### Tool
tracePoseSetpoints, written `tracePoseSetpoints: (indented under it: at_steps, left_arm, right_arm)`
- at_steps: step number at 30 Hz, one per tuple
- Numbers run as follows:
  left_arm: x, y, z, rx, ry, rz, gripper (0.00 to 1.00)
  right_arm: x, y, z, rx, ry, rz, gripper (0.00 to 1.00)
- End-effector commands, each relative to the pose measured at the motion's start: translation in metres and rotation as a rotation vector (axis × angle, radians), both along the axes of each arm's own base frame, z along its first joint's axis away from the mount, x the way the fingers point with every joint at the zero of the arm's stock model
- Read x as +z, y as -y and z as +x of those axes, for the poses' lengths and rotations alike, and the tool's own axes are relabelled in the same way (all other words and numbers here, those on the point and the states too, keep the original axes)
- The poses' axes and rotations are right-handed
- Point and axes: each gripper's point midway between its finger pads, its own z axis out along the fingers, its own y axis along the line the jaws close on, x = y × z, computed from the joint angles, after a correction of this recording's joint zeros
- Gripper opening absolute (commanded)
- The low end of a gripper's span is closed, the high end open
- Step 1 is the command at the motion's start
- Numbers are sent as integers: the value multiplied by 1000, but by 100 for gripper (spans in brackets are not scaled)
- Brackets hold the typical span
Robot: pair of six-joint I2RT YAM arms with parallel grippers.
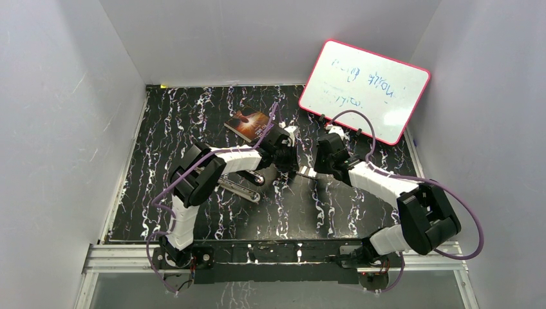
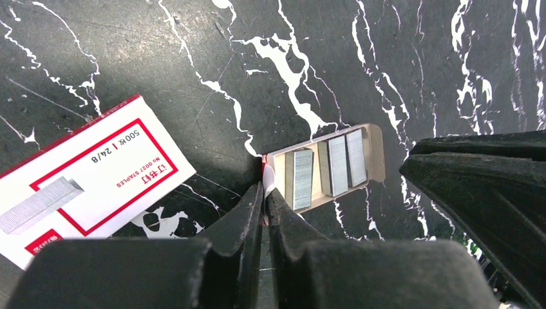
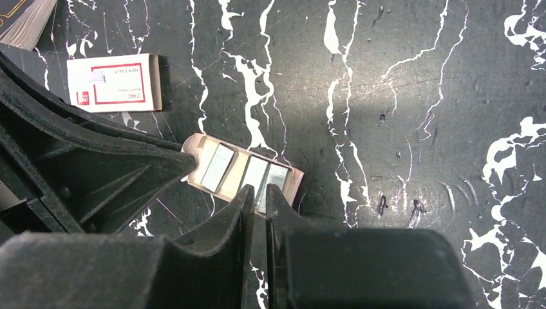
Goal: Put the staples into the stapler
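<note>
The jaws of my left gripper (image 2: pixel 264 193) are closed to a thin slit, and the short end flap of the small tray (image 2: pixel 376 145) is pinched in it. The jaws of my right gripper (image 3: pixel 257 196) are also almost together, at the long side of the same tray; whether they hold something, I cannot tell. The staples (image 2: pixel 299 179) lie inside the tray as three silver strips. The white-and-red box (image 2: pixel 96 167) lies near it on the table (image 2: pixel 193 64). The stapler (image 1: pixel 241 188) lies apart, under my left forearm.
</note>
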Motion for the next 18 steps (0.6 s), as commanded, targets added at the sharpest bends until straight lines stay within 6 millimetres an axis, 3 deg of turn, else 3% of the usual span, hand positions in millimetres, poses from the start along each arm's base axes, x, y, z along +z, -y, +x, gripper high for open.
tracePoseSetpoints:
  at_steps: [1, 6, 12, 18]
  left_arm:
    - [26, 0, -4, 9, 18, -39, 11]
    - [35, 2, -3, 11, 24, -57, 27]
    - [42, 4, -1, 14, 35, -71, 37]
    - [36, 9, 1, 2, 22, -63, 43]
  right_arm:
    - [1, 0, 2, -2, 4, 11, 20]
    - [-9, 2, 1, -27, -20, 0, 22]
    - [-19, 2, -2, -26, -45, -4, 23]
    - [-25, 4, -4, -29, -56, -13, 23]
